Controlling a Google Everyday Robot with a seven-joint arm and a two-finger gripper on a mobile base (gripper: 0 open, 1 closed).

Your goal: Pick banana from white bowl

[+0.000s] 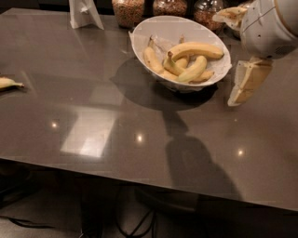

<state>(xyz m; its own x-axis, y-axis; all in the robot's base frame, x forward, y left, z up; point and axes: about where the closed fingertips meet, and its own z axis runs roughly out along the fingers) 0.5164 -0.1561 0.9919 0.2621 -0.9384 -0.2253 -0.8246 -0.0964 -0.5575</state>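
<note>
On glossy dark table [93, 97], white bowl [150, 29] of bananas [198, 49], tool [247, 83] just beside.

The dark, glossy worktop [93, 97] carried the white bowl [186, 27] just left of the end effector [246, 84], which hung over its right side. Glass jars [128, 10] stood beyond-left; a white stand [84, 13] and a lone banana [8, 83] sat far left.

The single camera looks down at a slant from above the near edge of the glossy dark grey counter [93, 107], facing its far side, with the round white paper-lined bowl [160, 25] at mid-distance. The gripper [247, 83] and its cream jaws hang close at the view's right edge.
</note>
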